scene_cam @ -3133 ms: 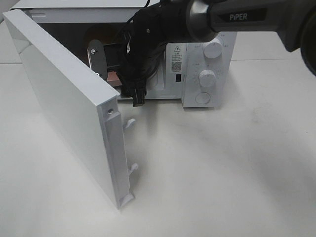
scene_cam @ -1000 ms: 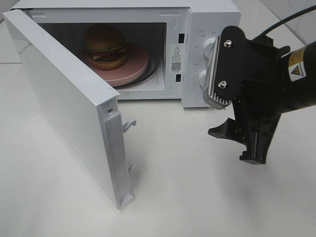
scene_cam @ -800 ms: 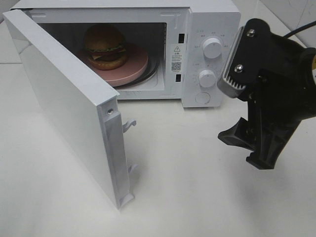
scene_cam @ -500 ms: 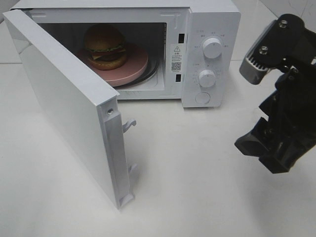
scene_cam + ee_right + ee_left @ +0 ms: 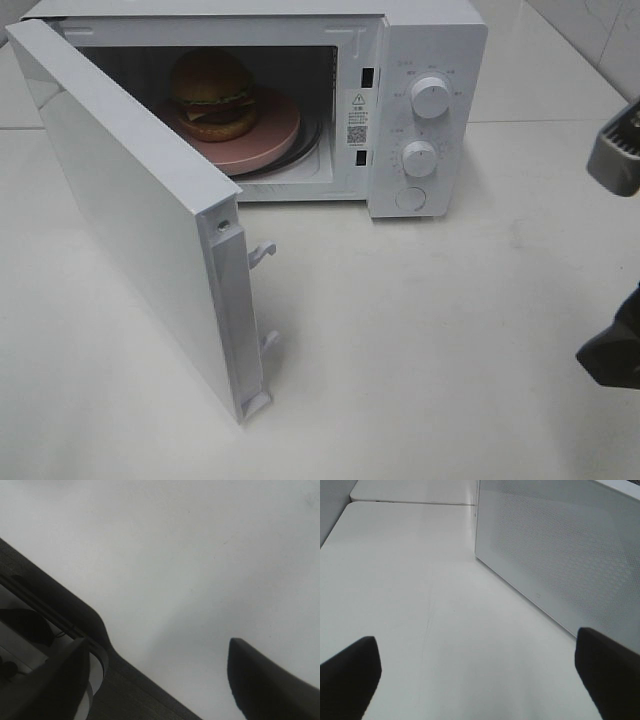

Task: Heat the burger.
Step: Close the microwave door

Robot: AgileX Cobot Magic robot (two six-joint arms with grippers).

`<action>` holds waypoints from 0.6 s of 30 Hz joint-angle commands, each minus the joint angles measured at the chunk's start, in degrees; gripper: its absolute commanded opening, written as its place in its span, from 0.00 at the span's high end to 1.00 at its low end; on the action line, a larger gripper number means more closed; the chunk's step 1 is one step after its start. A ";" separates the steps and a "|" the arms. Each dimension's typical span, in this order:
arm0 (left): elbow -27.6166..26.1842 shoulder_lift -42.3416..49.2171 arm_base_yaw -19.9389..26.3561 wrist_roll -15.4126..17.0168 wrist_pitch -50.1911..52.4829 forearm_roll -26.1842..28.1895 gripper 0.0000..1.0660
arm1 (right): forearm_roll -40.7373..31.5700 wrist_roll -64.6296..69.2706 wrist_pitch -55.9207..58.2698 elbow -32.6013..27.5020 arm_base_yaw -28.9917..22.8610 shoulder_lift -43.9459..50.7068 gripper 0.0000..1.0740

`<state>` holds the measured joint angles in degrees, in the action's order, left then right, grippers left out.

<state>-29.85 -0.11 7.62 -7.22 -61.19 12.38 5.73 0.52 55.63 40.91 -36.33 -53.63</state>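
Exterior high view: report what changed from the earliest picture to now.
The right gripper, earlier reaching into the microwave, pulled out and swung right to the view's edge, jaws open and empty. The burger on its pink plate, hidden before by the arm, now shows inside. Over the last second burger, plate and the open door stayed put.

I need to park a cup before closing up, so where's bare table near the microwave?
Widest free patch: the table in front of the microwave, between its open door and the right gripper at the view's edge. The table outside the door is bare too. Crowded: the cavity, taken up by the pink plate and burger.
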 commanded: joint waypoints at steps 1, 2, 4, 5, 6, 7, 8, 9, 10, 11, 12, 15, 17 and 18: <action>0.06 0.00 -0.34 0.17 -0.29 0.00 0.06 | -0.11 1.83 4.35 -0.23 0.23 4.64 0.31; 0.06 0.00 -0.34 0.17 -0.29 0.00 0.06 | -0.11 1.83 4.35 -0.23 0.23 4.64 0.31; 0.06 0.00 -0.34 0.17 -0.29 0.00 0.06 | 0.06 2.41 6.76 -0.23 0.23 7.91 0.31; 0.06 0.00 -0.34 0.17 -0.29 0.00 0.06 | 0.06 2.41 6.76 -0.23 0.23 7.91 0.31; 0.06 0.00 -0.34 0.17 -0.29 0.00 0.06 | 0.11 2.46 8.14 -0.23 0.23 10.60 0.31; 0.06 0.00 -0.34 0.17 -0.29 0.00 0.06 | 0.11 2.52 8.82 -0.23 0.23 11.69 0.31; 0.06 0.00 -0.34 0.17 -0.29 0.00 0.06 | 0.11 2.52 8.82 -0.23 0.23 11.69 0.31; 0.06 0.00 -0.34 0.17 -0.29 0.00 0.06 | 0.11 2.64 9.68 -0.23 0.23 14.38 0.31; 0.06 0.00 -0.34 0.17 -0.29 0.00 0.06 | 0.11 2.64 10.20 -0.23 0.23 15.93 0.31; 0.06 0.00 -0.34 0.17 -0.29 0.00 0.06 | 0.11 2.64 10.20 -0.23 0.23 15.93 0.31; 0.06 0.00 -0.34 0.17 -0.29 0.00 0.06 | 0.11 2.69 11.46 -0.23 0.23 18.45 0.31; 0.06 0.00 -0.34 0.17 -0.29 0.00 0.06 | 0.29 3.09 13.06 -0.23 0.97 21.83 0.31; 0.06 0.00 -0.34 0.17 -0.29 0.00 0.06 | 0.29 3.09 13.58 -0.23 3.04 23.38 0.31; 0.06 0.00 -0.34 0.17 -0.29 0.00 0.06 | 0.29 2.98 13.69 -0.23 4.58 24.29 0.31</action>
<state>-29.85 -0.11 7.62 -7.22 -61.19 12.38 5.73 3.04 68.30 40.91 -34.72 -31.46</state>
